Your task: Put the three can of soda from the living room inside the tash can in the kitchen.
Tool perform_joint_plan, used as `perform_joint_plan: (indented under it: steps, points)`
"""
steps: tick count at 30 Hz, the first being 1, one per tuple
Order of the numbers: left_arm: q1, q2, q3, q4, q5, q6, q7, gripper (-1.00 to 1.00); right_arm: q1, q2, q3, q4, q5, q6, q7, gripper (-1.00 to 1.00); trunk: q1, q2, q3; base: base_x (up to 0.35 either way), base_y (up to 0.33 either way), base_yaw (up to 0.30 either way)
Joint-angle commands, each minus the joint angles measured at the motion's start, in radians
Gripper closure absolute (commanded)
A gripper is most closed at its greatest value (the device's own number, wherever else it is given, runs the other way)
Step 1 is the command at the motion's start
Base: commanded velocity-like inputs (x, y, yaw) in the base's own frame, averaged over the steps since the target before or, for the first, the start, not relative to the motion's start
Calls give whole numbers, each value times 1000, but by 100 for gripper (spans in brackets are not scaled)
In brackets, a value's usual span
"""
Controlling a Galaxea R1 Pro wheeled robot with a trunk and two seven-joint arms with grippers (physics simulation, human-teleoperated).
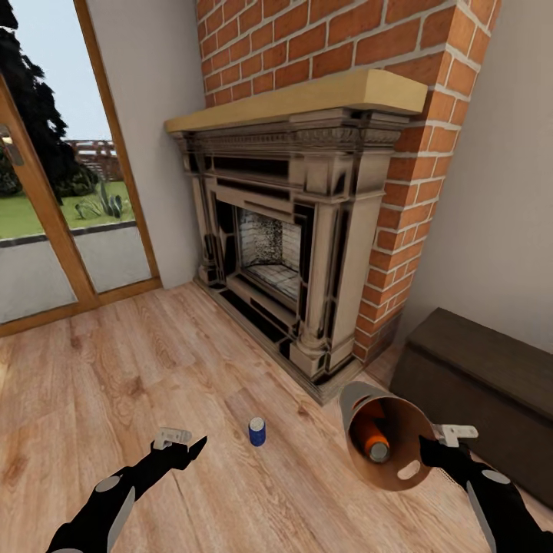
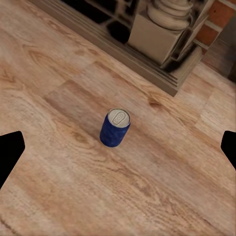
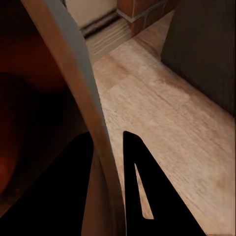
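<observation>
A: Nearest first. Left black two-finger gripper (image 1: pixel 187 447) is hovering low over the light wood plank floor (image 1: pixel 192 361), fingers spread wide; in the left wrist view the tips are sitting at both edges with floor between them, nothing held.

B: Right one?

A: Right black gripper (image 1: pixel 427 452) is pinching the rim of the tapered grey metal bin with the brown-orange inside (image 1: pixel 361 399). In the right wrist view one finger is sitting inside the wall, one outside. The bin is being held tipped, mouth facing the camera.

B: Anything in it?

A: An orange soda can with a silver top (image 1: pixel 374 445) is lying inside, near the mouth. More orange is showing behind it, possibly a second can, can't tell for sure.

B: And the blue one?

A: The small blue cylinder can with a silver top (image 2: pixel 115 128) is standing upright on the floor, long axis vertical, between the two grippers but nearer the left. It's standing just ahead of the left fingers, centred in the gap, not touching them. My call: the left arm is taking this one, a forward reach and close around the side.

B: Far stuff?

A: Dark low wooden chest (image 1: pixel 476 369) on the right, then the brick fireplace with a pale wood mantel (image 1: pixel 299 223), and wood-framed glass doors (image 1: pixel 46 215) on the left. So everything is in the living room.
</observation>
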Motion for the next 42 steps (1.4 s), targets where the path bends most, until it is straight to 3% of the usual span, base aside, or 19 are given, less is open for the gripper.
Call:
perform_joint_plan:
  steps: [1,10,17,26,28,30,31,33,42]
  points:
    - [0,0,0,1,0,0,0,-100,0,0,-3,-1,-18,3,16,100,0,0,0,34,0,0]
    - [0,0,-1,1,0,-1,2,-100,1,-1,-65,-3,-16,3,81,100,0,0,0,200,0,0]
    - [0,0,-4,1,-4,0,46,-100,1,5,-69,-3,-16,3,84,100,0,0,1,290,-28,-6]
    - [0,0,-6,1,-2,-1,53,-100,1,6,-70,-3,-17,3,84,100,0,0,9,94,49,-153]
    - [0,0,-18,1,-2,-2,53,-100,1,6,-70,-3,-17,3,84,100,0,0,12,143,161,-192]
    - [0,0,-48,1,-3,-2,54,-100,1,7,-69,-3,-17,3,84,100,0,0,14,122,90,-194]
    - [0,0,-80,1,-3,-2,56,-100,1,7,-69,-3,-17,2,83,100,0,0,15,104,41,-193]
    - [0,0,-101,1,-3,-2,56,-100,1,7,-68,-3,-17,2,83,100,0,0,17,89,25,-191]
    - [0,0,-124,42,0,-2,56,-100,1,8,-65,1,-16,-51,75,100,0,0,25,-18,-93,-138]
